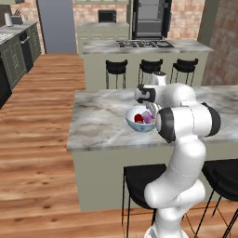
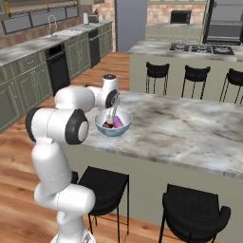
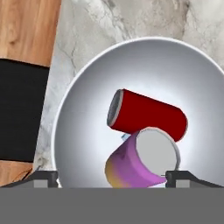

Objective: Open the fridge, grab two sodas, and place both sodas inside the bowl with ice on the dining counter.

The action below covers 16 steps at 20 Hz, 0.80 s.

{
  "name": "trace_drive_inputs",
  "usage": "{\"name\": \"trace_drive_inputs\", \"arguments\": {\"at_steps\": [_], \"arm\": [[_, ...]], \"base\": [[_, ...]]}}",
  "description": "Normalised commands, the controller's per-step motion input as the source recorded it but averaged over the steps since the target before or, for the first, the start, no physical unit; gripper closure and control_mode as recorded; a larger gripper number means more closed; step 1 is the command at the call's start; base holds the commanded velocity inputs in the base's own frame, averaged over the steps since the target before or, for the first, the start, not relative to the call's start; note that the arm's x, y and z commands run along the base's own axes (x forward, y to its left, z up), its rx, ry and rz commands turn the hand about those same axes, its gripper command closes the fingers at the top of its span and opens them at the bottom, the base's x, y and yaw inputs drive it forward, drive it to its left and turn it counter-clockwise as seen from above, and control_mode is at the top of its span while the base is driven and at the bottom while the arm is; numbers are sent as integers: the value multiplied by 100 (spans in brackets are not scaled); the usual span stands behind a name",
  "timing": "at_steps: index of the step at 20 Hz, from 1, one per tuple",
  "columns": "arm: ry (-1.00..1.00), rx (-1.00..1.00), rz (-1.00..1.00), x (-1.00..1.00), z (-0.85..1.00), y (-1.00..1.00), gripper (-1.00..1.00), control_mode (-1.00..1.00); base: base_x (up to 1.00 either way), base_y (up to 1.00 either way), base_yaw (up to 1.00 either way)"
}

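The white bowl (image 1: 132, 122) (image 2: 101, 127) (image 3: 175, 70) stands on the marble dining counter (image 1: 97, 121) (image 2: 190, 128) (image 3: 87, 30) near its front edge. Two sodas lie inside it. The red can (image 1: 138, 118) (image 2: 108, 125) (image 3: 151, 114) is on its side, and the purple-to-orange can (image 1: 148, 119) (image 2: 119, 122) (image 3: 127, 168) leans against it, silver top up. My gripper (image 1: 149, 110) (image 2: 114, 113) (image 3: 113, 180) hangs straight over the bowl, pointing down, open, its fingertips (image 3: 43, 179) wide on either side of the purple can. The fridge (image 1: 151, 18) (image 2: 227, 21) stands far at the back.
Black stools (image 1: 142, 183) (image 2: 102, 187) sit under the counter's near side, right by my base. More stools (image 1: 116, 67) line a second marble counter with a stovetop (image 1: 144, 44) behind. Wooden floor (image 1: 37, 139) lies open to the left.
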Motion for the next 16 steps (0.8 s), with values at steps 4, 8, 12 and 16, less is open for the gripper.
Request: {"name": "trace_drive_inputs", "arguments": {"at_steps": [4,8,12,16], "arm": [[-28,-1,0,-72,59,0,-100,-100],[-27,0,0,-79,63,0,-100,-100],[-21,0,0,-86,55,0,-100,-100],[-13,0,-3,-83,46,0,-100,-100]], "base": [[0,0,0],[0,0,0],[0,0,0],[0,0,0]]}}
